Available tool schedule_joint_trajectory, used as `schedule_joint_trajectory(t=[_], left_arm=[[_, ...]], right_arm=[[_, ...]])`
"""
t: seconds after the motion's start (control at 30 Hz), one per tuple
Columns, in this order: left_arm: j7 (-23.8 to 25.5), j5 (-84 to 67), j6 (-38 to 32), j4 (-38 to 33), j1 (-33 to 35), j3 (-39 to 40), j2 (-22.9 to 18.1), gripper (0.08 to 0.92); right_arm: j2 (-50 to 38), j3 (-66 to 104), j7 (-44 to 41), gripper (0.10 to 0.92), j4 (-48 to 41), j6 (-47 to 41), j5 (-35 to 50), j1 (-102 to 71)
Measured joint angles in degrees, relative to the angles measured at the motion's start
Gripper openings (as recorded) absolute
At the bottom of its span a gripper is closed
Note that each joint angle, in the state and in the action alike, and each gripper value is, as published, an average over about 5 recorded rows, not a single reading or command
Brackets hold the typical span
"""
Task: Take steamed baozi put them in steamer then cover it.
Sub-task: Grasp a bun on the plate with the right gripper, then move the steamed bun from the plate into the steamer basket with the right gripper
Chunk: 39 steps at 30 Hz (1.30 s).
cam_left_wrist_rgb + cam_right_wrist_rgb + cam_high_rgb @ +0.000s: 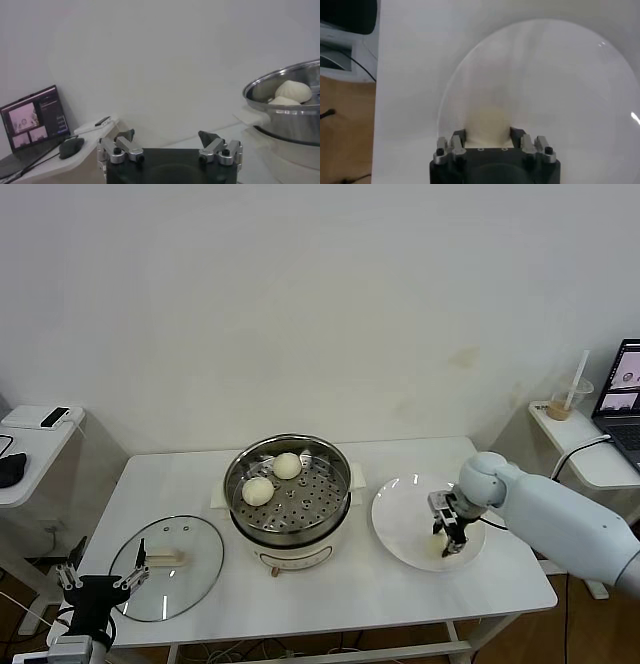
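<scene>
The steamer (288, 514) stands mid-table with two baozi (258, 490) on its perforated tray. It also shows in the left wrist view (290, 120), with the baozi (292, 91) inside. The cover (190, 579) lies flat on the table to the left, handle up. My right gripper (448, 540) is down on the white plate (400, 519), shut on a third baozi (487, 117); its jaws press the baozi's two sides in the right wrist view, where the gripper (487, 134) rests over the plate (560, 75). No fourth baozi shows. My left gripper (104, 570) is open and empty, parked high above the table near its front-left corner.
A side table at right holds a laptop (626, 399) and a cup with a straw (567, 400). Another side table (35, 446) stands at left with a black mouse. The steamer's base knob (277, 569) faces the front edge.
</scene>
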Motion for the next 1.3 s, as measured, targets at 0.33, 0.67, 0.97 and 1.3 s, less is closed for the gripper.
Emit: schedule_joint_trajectory(t=[0.33, 0.67, 0.97, 1.3], left_arm=[[0.01, -0.29, 0.0, -0.26, -0.01, -0.17, 0.36, 0.823], [0.04, -0.48, 0.0, -0.73, -0.15, 0.01, 0.47, 0.823], [0.04, -0.55, -0.07, -0.86, -0.07, -0.31, 0.46, 0.823], [0.03, -0.75, -0.11, -1.27, 0.39, -1.32, 0.15, 0.823]], right_arm=[[-1.65, -1.57, -1.15, 0.543, 1.7, 0.29, 2.55, 6.19], [-0.14, -4.92, -1.7, 0.543, 2.65, 0.03, 7.33, 17.61], [5.66, -9.06, -0.15, 0.551, 3.69, -0.79, 13.11, 27.59], [16.25, -12.81, 2.17, 0.552, 2.71, 0.27, 17.6, 31.69]])
